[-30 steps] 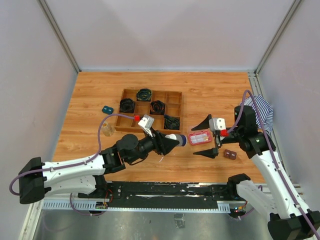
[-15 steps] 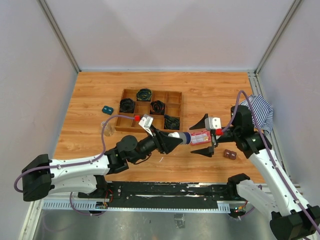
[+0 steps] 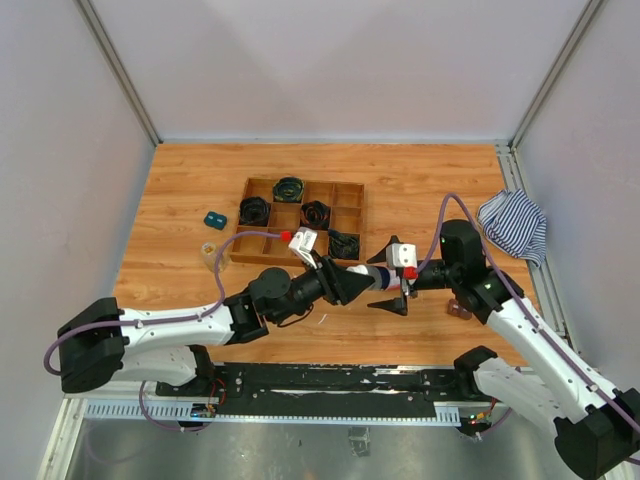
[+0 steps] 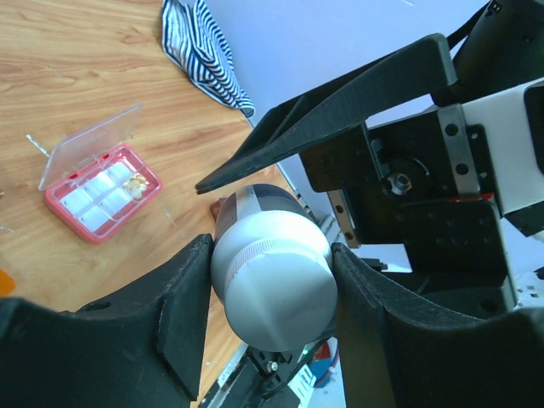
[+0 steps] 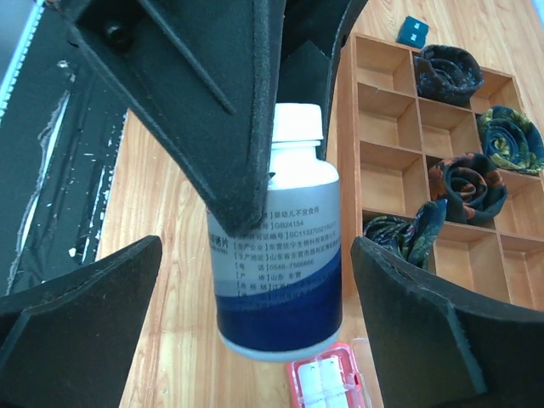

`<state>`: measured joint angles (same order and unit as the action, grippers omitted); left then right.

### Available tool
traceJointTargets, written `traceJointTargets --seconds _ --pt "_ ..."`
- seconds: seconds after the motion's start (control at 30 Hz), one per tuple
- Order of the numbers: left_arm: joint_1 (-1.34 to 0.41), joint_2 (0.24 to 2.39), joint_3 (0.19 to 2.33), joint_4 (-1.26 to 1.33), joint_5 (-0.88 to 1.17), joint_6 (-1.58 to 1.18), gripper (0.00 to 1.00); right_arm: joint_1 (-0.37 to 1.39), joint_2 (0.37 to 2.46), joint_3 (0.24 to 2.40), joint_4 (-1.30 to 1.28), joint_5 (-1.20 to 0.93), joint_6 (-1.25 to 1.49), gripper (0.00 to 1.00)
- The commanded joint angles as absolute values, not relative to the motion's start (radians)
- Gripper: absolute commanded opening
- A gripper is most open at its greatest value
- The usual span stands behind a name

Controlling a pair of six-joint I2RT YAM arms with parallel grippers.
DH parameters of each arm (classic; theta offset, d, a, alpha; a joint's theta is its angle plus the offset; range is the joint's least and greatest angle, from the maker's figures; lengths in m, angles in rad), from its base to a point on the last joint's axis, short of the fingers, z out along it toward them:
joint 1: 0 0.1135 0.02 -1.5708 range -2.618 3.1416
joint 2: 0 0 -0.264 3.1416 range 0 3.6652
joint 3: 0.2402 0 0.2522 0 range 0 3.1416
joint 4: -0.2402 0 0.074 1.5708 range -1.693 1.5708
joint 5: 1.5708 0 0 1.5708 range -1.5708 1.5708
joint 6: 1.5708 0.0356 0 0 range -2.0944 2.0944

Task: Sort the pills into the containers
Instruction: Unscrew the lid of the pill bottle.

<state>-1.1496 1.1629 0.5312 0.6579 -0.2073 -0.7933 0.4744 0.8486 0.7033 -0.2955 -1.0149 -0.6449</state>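
My left gripper (image 3: 350, 284) is shut on the white cap (image 4: 272, 285) of a small dark-blue-and-white bottle (image 3: 372, 276) and holds it level above the table. My right gripper (image 3: 389, 277) is open, with its jaws on either side of the bottle's body (image 5: 276, 263) and not touching it. The pink box (image 4: 102, 191) lies on the wood below with its clear lid open; it also shows in the right wrist view (image 5: 327, 382). The top view hides it under the grippers. The clear vial (image 3: 212, 253) stands left of the tray.
A wooden compartment tray (image 3: 345, 196) with dark coils sits behind the grippers. A teal block (image 3: 215, 219) lies left of it. A small brown object (image 3: 460, 308) lies near the right arm. A striped cloth (image 3: 512, 224) lies at the right edge.
My right gripper has moved left, in over the pink box, and now straddles the bottle. My left gripper has carried the bottle a little to the right to meet it.
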Motion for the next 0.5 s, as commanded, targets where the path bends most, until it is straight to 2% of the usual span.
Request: traceJointTargets --seconds 0.0,0.47 --pt "-1.158 1.18 0.585 0.71 -0.194 -0.823 0.0 0.518 0.85 0.685 -0.225 -0.922 -0.652 0.92" --pt "-1.158 1.205 0.596 0.71 -0.169 -0.824 0.0 0.533 0.831 0.692 -0.265 -0.973 -0.724 0.55"
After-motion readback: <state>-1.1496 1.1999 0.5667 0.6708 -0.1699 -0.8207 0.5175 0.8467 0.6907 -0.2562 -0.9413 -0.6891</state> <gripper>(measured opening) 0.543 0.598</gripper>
